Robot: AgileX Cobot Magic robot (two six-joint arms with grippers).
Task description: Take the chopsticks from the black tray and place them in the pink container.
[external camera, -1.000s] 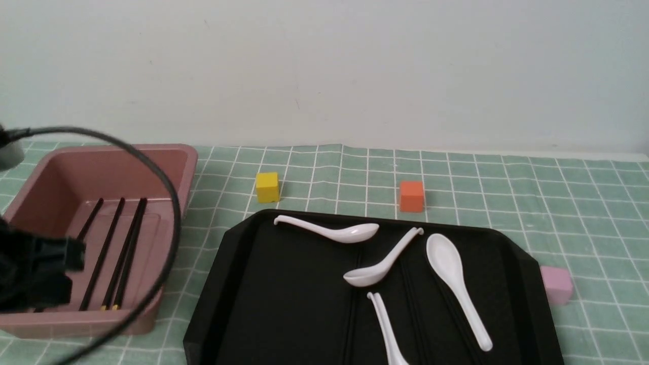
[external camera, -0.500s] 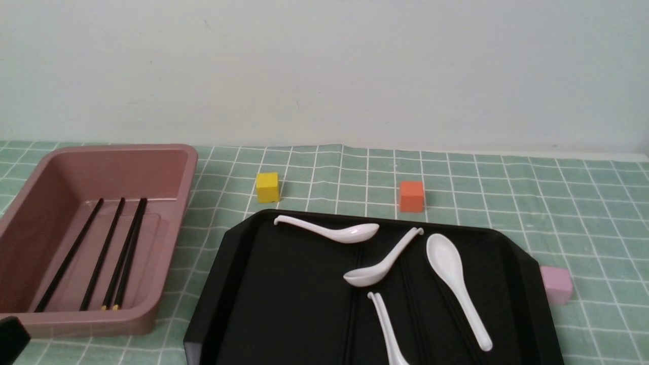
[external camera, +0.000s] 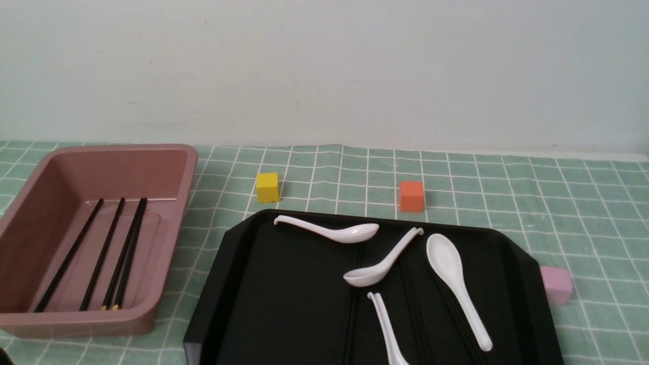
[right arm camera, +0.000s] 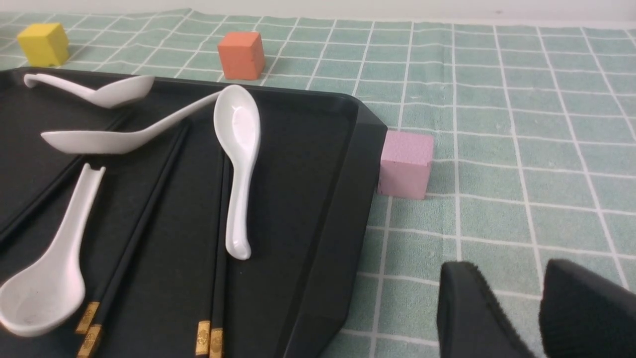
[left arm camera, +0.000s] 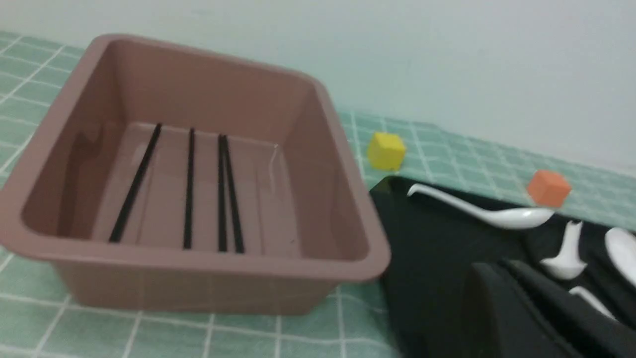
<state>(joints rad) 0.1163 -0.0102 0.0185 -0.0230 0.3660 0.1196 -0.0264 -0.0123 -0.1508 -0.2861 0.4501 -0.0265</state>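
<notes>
The pink container [external camera: 167,167] stands at the left, and several black chopsticks [external camera: 101,256] lie side by side on its floor, two with yellow tips. More chopsticks [right arm camera: 144,233] with gold ends lie on the black tray [external camera: 223,274] under and between white spoons. Neither gripper shows in the front view. In the left wrist view my left gripper [left arm camera: 497,266] is shut and empty, in the air in front of the container and the tray. My right gripper [right arm camera: 507,271] is open with nothing between its fingers, over the cloth beside the tray's rim [right arm camera: 343,199].
Several white spoons [external camera: 334,232] lie on the tray. A yellow cube [external camera: 267,187] and an orange cube [external camera: 411,196] sit behind it. A small pale pink cube [external camera: 556,285] rests against its right edge. A green checked cloth [external camera: 583,213] covers the table up to the wall.
My left arm and its cable have pulled back from over the pink container and left the front view at the lower left. The chopsticks in the container lie unchanged.
</notes>
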